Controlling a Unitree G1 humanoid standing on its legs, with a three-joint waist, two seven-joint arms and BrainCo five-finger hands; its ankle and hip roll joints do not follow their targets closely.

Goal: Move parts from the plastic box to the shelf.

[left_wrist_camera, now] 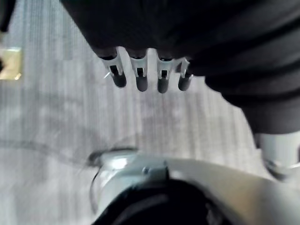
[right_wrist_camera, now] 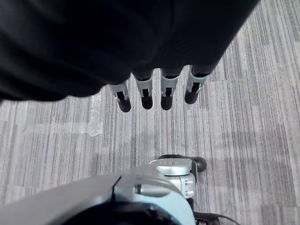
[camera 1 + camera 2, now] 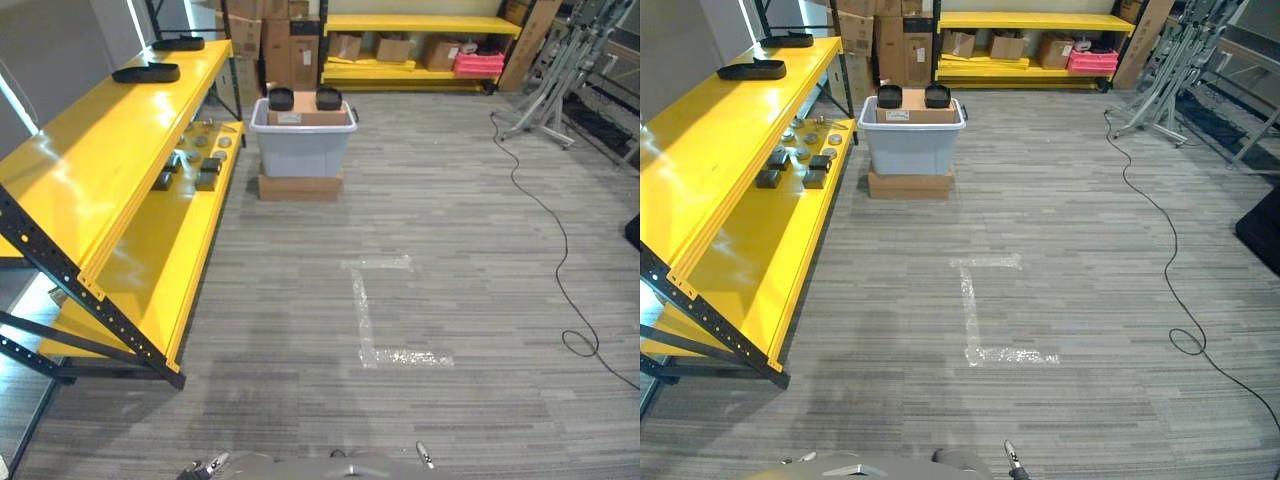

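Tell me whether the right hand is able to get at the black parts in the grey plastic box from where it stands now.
Probably not. The right hand hangs open over bare carpet, and the plastic box with its black parts stands far across the floor. Nothing blocks the way.

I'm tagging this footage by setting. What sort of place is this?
Probably a storeroom or workshop: long yellow metal shelving with small dark parts, stacked brown cardboard boxes, and a grey plastic box on carpeted floor.

1. Shelf [image 3: 110, 190] = bright yellow w/ black frame.
2. Plastic box [image 3: 301, 148] is pale grey, on a brown cardboard base [image 3: 300, 187].
3. Carpet [image 3: 450, 300] grey, thin stripes, w/ white tape marks [image 3: 365, 315].
4. Pink crate [image 3: 479, 64] on back shelf.
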